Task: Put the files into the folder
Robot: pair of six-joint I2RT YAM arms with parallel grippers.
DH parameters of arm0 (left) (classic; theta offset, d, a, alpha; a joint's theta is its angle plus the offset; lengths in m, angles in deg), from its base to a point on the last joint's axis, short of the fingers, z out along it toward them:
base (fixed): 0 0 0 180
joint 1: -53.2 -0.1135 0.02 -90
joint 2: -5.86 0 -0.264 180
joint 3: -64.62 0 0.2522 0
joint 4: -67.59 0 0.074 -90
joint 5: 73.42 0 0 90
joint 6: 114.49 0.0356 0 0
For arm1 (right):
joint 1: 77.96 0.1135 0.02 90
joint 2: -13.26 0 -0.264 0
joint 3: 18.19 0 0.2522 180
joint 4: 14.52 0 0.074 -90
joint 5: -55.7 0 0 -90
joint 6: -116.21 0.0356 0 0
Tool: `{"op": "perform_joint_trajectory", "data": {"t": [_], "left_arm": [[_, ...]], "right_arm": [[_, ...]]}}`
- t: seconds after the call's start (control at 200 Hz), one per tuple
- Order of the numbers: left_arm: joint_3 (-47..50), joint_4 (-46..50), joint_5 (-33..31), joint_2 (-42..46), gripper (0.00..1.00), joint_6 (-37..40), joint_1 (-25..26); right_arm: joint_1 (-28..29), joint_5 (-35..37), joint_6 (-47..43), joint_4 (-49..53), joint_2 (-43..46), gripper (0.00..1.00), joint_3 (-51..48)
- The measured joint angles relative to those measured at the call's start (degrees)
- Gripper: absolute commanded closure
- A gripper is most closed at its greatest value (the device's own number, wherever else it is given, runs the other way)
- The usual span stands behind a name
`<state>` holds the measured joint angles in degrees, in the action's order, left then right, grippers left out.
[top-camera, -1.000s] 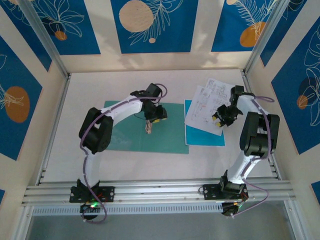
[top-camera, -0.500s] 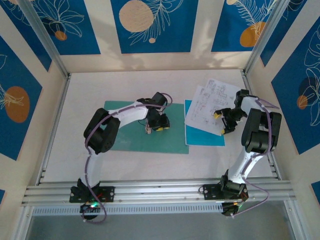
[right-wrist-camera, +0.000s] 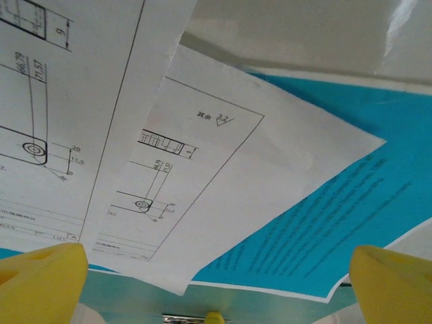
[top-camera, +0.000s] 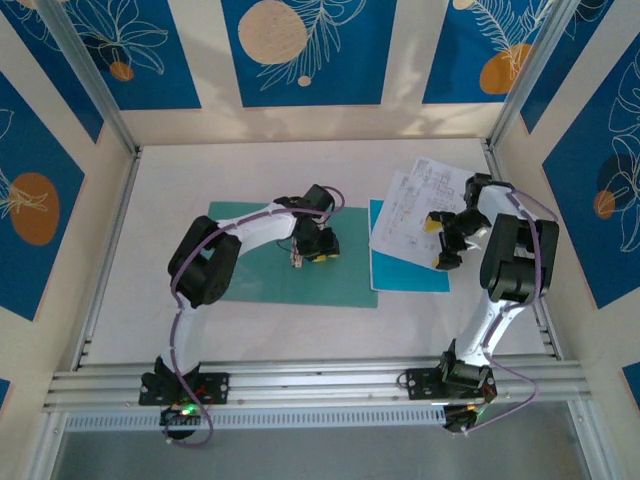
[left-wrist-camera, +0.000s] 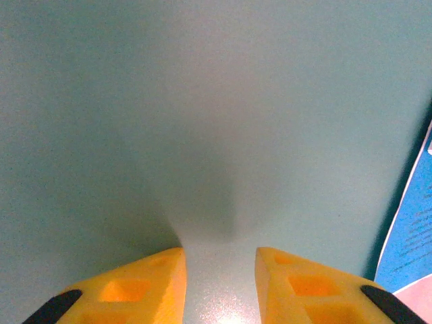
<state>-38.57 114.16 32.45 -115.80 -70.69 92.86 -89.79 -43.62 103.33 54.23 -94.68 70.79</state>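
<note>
The folder (top-camera: pixel 250 270) is a flat teal-green card lying mid-table; in the left wrist view the folder (left-wrist-camera: pixel 202 101) takes up nearly all of the picture. My left gripper (top-camera: pixel 308 250) hovers low over its right part, its yellow fingers (left-wrist-camera: pixel 148 283) a small gap apart with only the folder's surface between them. The files lie to the right: white printed sheets (top-camera: pixel 410 205) fanned on top of a cyan sheet (top-camera: pixel 405 272). Just over their right edge my right gripper (top-camera: pixel 440 238) stands wide open, holding nothing. Its view shows the white drawings (right-wrist-camera: pixel 223 182) and the cyan sheet (right-wrist-camera: pixel 351 209).
Patterned walls and metal posts close in the white table (top-camera: pixel 180 170) on three sides. An aluminium rail (top-camera: pixel 320 385) with both arm bases runs along the near edge. The cyan sheet's left edge lies right beside the folder's right edge.
The right gripper has opened from nearly shut to wide and shifted slightly over the files. The left gripper moved a little lower over the folder, then held still.
</note>
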Motion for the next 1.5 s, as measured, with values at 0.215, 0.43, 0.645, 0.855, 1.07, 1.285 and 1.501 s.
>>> {"op": "perform_joint_trajectory", "data": {"t": [0.215, 0.43, 0.645, 0.855, 1.07, 1.285, 1.501], "left_arm": [[0.0, -0.7, 0.2, 0.0, 0.69, 0.0, 0.0], [0.1, -0.9, 0.3, 0.0, 0.69, 0.0, 0.0], [0.3, -1.9, 1.2, -0.8, 0.70, -0.4, 0.0], [-3.0, -3.0, 3.3, -3.8, 0.70, -1.6, 0.2], [-8.8, -4.4, 5.1, -8.0, 0.70, -3.2, 0.7], [-11.0, -4.5, 4.7, -9.1, 0.69, -3.4, 1.0], [-11.7, 0.3, -0.1, -6.1, 0.65, -2.9, 1.2]], "right_arm": [[1.1, -1.6, 5.0, 0.2, -2.6, 0.00, 0.7], [1.3, -1.2, 6.8, -0.8, -3.3, 0.00, 0.7], [1.7, -1.0, 5.9, -0.4, -6.7, 0.00, 0.7], [3.8, 0.1, 3.9, 2.0, -7.5, 0.00, 2.6], [7.7, 0.4, 2.1, 3.3, -7.8, 0.00, 2.9], [10.2, 0.6, 0.0, 4.5, -8.5, 0.01, 3.8], [11.0, 4.6, -3.6, 5.4, -8.4, 0.08, 8.1]]}}
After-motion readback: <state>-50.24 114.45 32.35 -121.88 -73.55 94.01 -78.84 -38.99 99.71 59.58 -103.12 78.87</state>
